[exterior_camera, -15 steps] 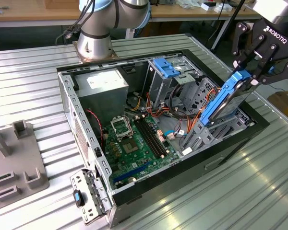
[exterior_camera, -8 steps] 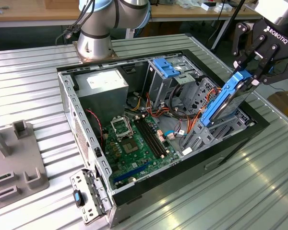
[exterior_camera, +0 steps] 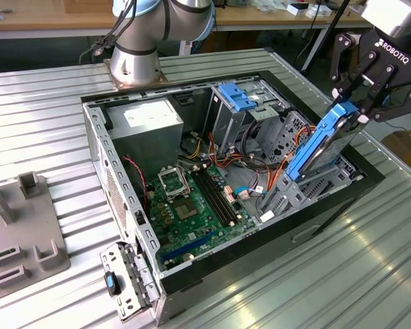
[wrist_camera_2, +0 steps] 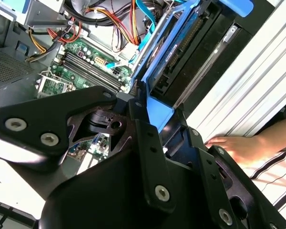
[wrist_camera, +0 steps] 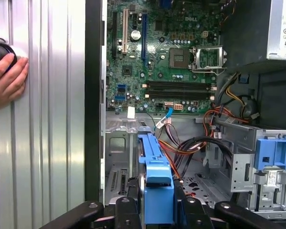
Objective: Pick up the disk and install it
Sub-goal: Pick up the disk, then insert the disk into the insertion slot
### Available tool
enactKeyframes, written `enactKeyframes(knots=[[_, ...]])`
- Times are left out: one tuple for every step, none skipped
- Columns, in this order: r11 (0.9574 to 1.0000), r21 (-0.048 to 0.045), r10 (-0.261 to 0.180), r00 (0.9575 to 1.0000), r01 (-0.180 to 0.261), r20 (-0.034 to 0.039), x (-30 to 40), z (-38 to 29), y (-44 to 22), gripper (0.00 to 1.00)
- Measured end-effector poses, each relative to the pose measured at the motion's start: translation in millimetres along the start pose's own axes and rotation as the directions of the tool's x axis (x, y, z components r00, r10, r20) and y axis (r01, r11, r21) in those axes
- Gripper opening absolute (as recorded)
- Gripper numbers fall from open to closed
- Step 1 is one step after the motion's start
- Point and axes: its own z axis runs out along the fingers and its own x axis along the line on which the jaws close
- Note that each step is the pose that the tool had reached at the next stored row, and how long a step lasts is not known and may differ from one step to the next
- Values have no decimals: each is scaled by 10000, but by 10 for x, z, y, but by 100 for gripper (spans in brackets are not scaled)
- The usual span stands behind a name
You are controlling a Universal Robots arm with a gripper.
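1. Looking at the exterior view, I see my gripper (exterior_camera: 351, 110) at that view's right, above the rim of an open computer case (exterior_camera: 123, 185).
2. Its jaws are clamped on the upper end of the disk (exterior_camera: 314, 145), pinching its blue rail from both sides.
3. The disk is steeply tilted. Its lower end reaches down among the grey metal brackets in the case corner nearest the gripper, and its upper end rises above the case wall. I cannot tell whether the lower end is seated.
4. A green motherboard (exterior_camera: 192, 199) lies flat on the case floor, beside that corner.
5. A grey metal cage with a blue latch (exterior_camera: 236, 96) stands upright farther back, apart from the disk.
6. The case rests on a ribbed metal table (exterior_camera: 41, 123).
7. In the first wrist view, a person's hand (wrist_camera: 7, 81) rests on that table outside the case, well apart from the disk.
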Motion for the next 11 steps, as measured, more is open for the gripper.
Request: enactKeyframes(knots=[[10000,-3,-1,10000,1,-3,1,0,1,36],[10000,-3,0,10000,0,-5,2,-3,7,36],[10000,-3,5,10000,-5,-6,3,-3,10,36],[10000,-2,24,10000,-24,-7,4,-2,11,36],[10000,3,82,10000,-82,-12,4,0,11,36],[9999,8,159,9999,-159,-9,6,7,12,36],[9997,13,238,9997,-238,-22,6,8,12,36],[9995,19,327,9995,-327,-34,6,8,13,36],[9994,20,339,9994,-339,-37,6,7,14,36],[9994,21,340,9994,-340,-37,6,9,14,36],[9994,21,341,9994,-341,-35,8,25,17,36]])
